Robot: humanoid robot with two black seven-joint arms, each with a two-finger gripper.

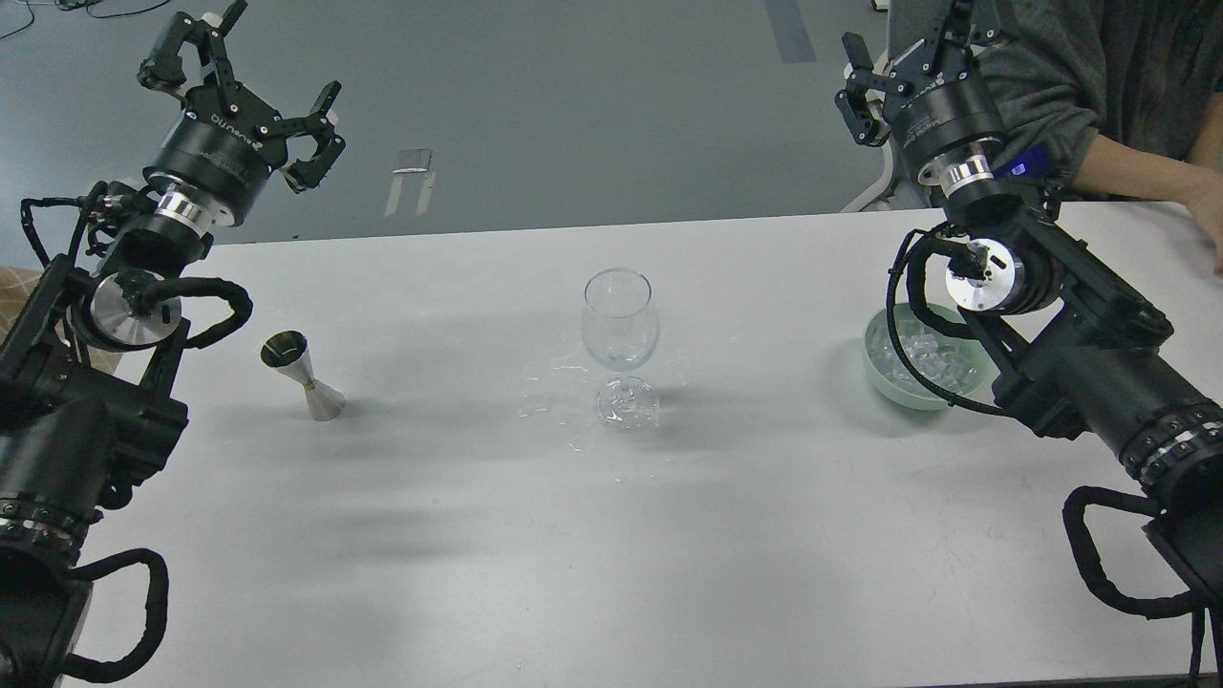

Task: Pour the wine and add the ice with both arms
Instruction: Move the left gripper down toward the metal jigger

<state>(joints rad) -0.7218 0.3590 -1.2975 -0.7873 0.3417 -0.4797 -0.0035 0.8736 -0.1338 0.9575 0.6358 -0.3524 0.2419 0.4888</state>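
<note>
A clear stemmed wine glass [621,320] stands upright at the table's middle; I cannot make out any wine in it. A steel jigger [301,375] stands at the left; its contents do not show. The ice [932,352], several clear cubes, lies in a pale green bowl [884,377] at the right, partly hidden behind my right arm. My left gripper [250,88] is open and empty, raised beyond the table's far left edge, well above the jigger. My right gripper [903,57] is open and empty, raised beyond the far edge, above the bowl.
A person in a grey sleeve [1080,67] sits at the far right with a hand [1206,205] on the white table [611,535]. Small clear droplets or shards [549,382] lie around the glass's foot. A chair leg [865,196] shows behind the table.
</note>
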